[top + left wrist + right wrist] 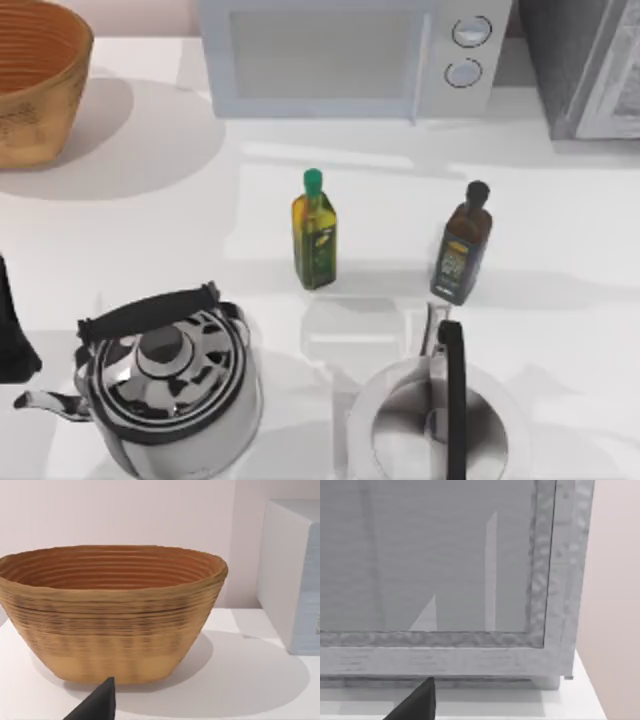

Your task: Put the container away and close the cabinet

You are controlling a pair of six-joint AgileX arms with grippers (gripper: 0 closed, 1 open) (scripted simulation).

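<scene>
Counting 2 bottles (315, 235), 2 kettles (165, 385), 1 basket (35, 90), 1 microwave (350, 55); jaws' state can't tell, both arms.

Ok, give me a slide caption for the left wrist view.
Left wrist camera facing a woven basket on the white table, microwave beside it.

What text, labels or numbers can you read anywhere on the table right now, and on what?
None can be read.
Green-capped bottle: label print too blurred to read.
Dark-capped bottle: label print too blurred to read.
Microwave: two dials, no legible marks.
Wicker basket, kettle, cabinet: no text.
</scene>
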